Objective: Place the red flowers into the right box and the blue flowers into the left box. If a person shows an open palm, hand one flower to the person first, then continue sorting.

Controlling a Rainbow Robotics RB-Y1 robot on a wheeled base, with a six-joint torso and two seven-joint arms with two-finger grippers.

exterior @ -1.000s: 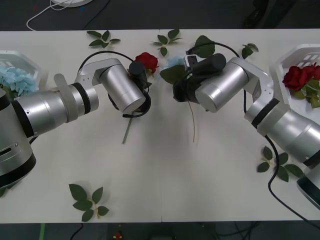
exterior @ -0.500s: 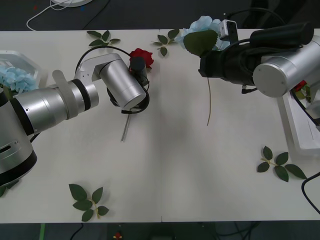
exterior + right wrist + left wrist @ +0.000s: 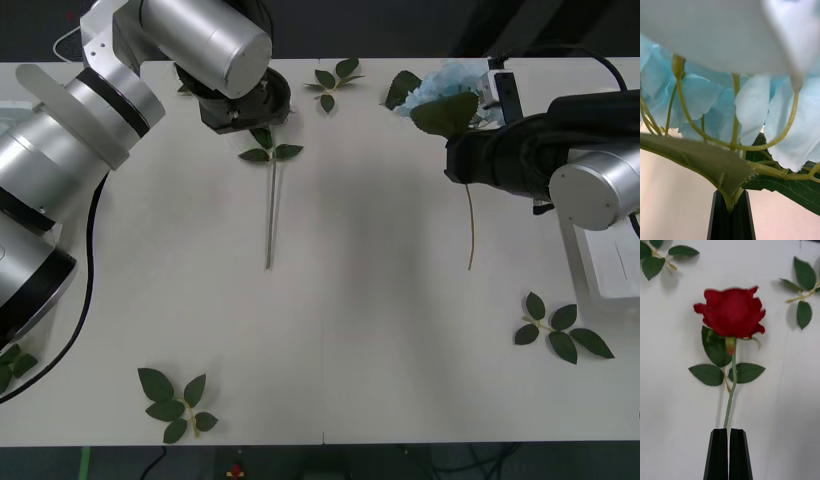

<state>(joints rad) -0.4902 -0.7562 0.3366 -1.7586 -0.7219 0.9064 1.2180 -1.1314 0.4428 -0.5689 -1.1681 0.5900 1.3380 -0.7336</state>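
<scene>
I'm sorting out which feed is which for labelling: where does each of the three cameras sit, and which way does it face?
Front view: above the arms, facing forward and down at the table; both silver arms show, left one over a red rose's stem.
Right wrist view: on the right wrist, looking along the right gripper, shut on a blue hydrangea.
Left wrist view: on the left wrist, looking along the left gripper, shut on the red rose.
Shared: front and right wrist views both show the blue hydrangea.

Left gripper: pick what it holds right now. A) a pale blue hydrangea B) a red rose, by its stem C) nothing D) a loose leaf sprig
B: in the left wrist view the left gripper has its black fingers shut on the green stem of a red rose.
</scene>
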